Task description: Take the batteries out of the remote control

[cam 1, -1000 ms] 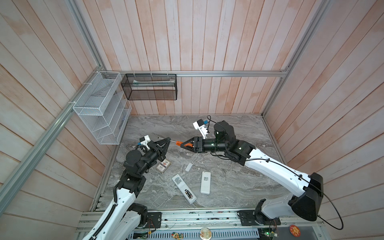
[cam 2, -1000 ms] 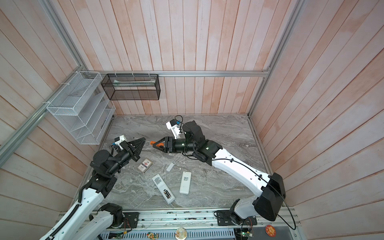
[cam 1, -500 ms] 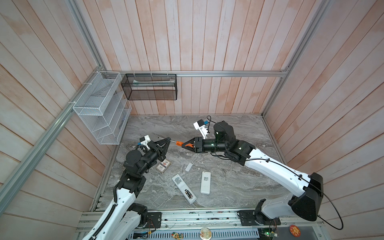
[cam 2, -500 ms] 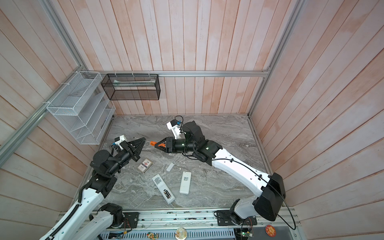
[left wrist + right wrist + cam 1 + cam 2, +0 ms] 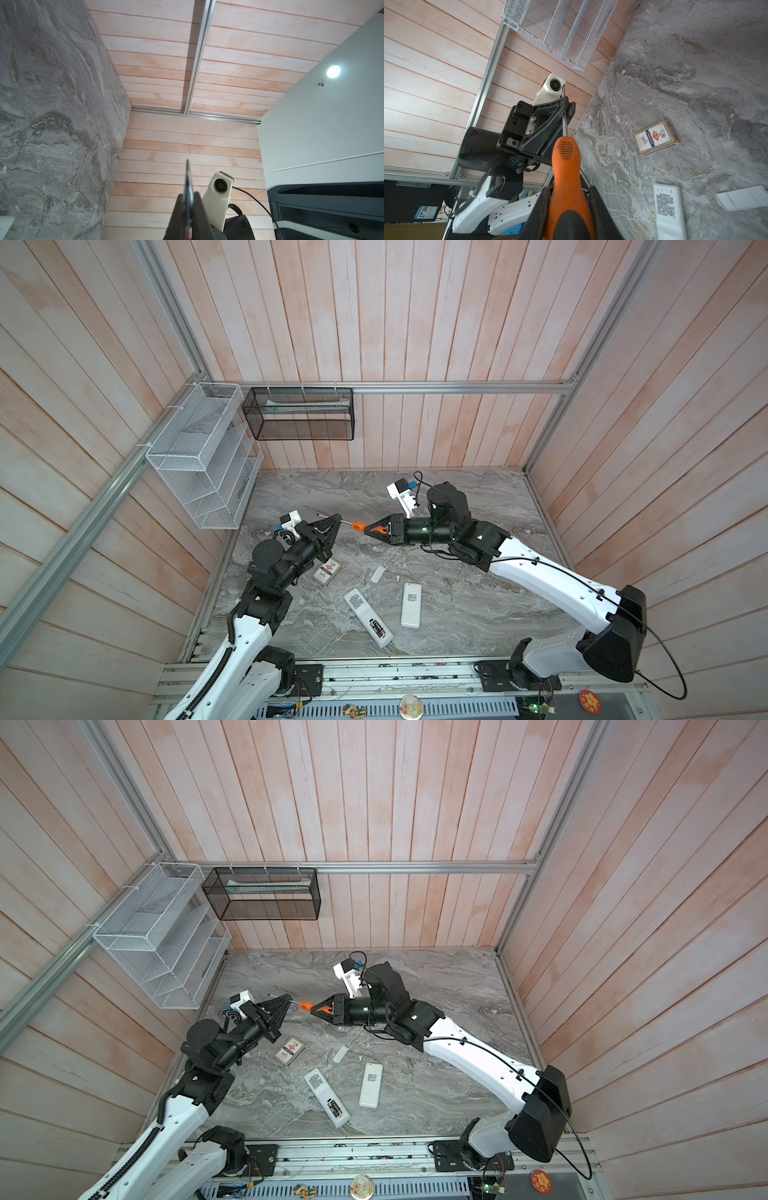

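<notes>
**Screwdriver Gripped by Both Arms; Batteries Seated in Remote**

Nearest the front rail, the open-backed white remote control lies face down and askew on the table. The black, gold-marked batteries sit in its rear compartment, uncovered and facing up. They are too small to count. Just beside it lies a second white remote control, also back up. Further back lie a small white rectangular plastic cover and a blue-and-white playing-card box, apart from each other.

Beyond these, both arms are raised above the table, well apart from the batteries. They share an orange-handled, metal-shafted screwdriver, which spans the gap between them. The right gripper has its jaws pressed against both sides of the orange handle. The left gripper is pressed together on the shaft, which passes between its fingertips.

Compared with one second ago, the right jaws have drawn in around the handle. The left gripper, both remotes, the cover and the box lie as before.

The surface is a grey, veined, marble-pattern tabletop. The walls are pale wooden planks framed by aluminium rails. A white wire-mesh tiered rack hangs on the left wall. A black mesh basket hangs on the back wall.
</notes>
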